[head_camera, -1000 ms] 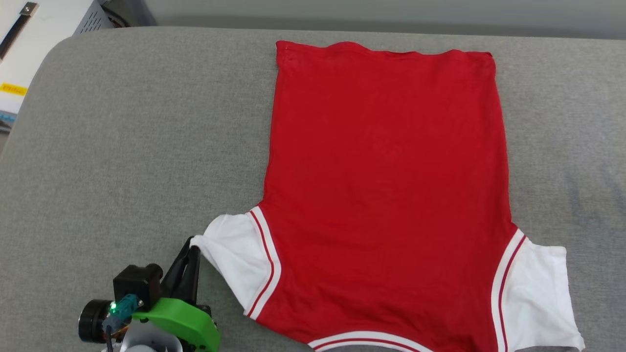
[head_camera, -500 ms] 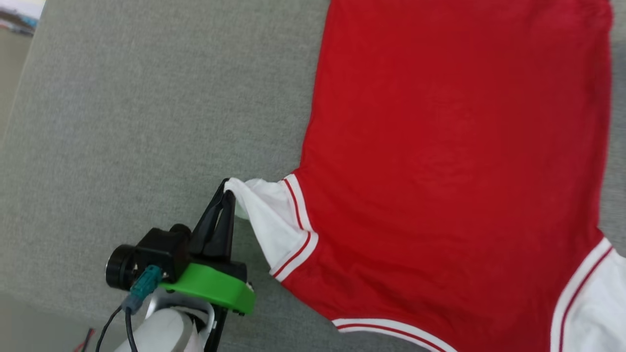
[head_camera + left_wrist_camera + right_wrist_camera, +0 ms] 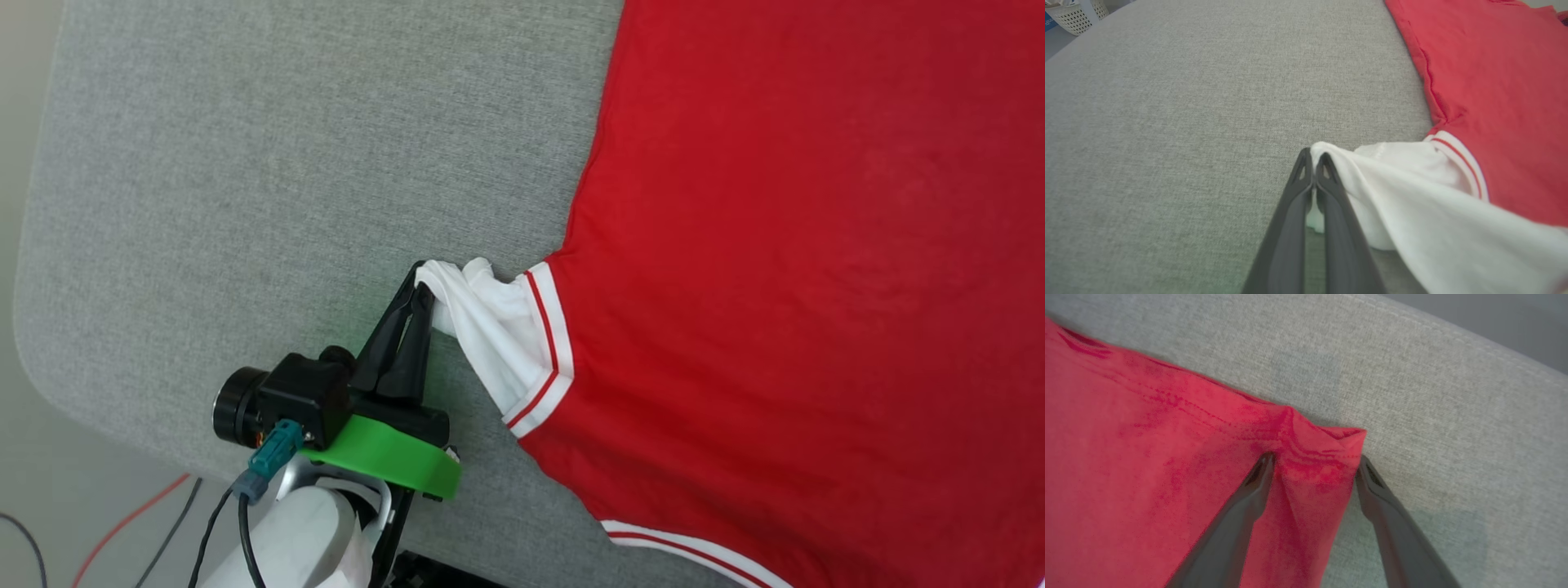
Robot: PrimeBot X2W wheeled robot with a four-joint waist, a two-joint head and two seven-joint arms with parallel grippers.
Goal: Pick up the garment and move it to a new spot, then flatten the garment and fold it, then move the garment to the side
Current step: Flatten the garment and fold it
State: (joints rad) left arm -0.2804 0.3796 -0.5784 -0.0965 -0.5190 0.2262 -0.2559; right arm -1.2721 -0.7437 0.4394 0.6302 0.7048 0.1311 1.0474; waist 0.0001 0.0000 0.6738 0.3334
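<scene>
The garment [image 3: 800,269], a red T-shirt with white sleeves and red-striped trim, lies spread on the grey table, plain side up. My left gripper [image 3: 422,282] is shut on the tip of its white left sleeve [image 3: 498,335], which is lifted and bunched; the left wrist view shows the same sleeve [image 3: 1412,196] pinched between the closed gripper [image 3: 1312,157]. In the right wrist view my right gripper [image 3: 1316,461] stands open, straddling the garment's puckered red hem corner [image 3: 1323,457], one finger on the cloth, the other at its edge.
The grey padded table [image 3: 286,163] has its rounded left edge and corner close to my left arm. Cables [image 3: 131,523] lie on the floor below that corner. A white lattice basket [image 3: 1073,16] stands beyond the table's far end.
The head camera has swung, so the whole picture shifted. My left gripper has brought the white sleeve down and inward, bunching it toward the red body.
</scene>
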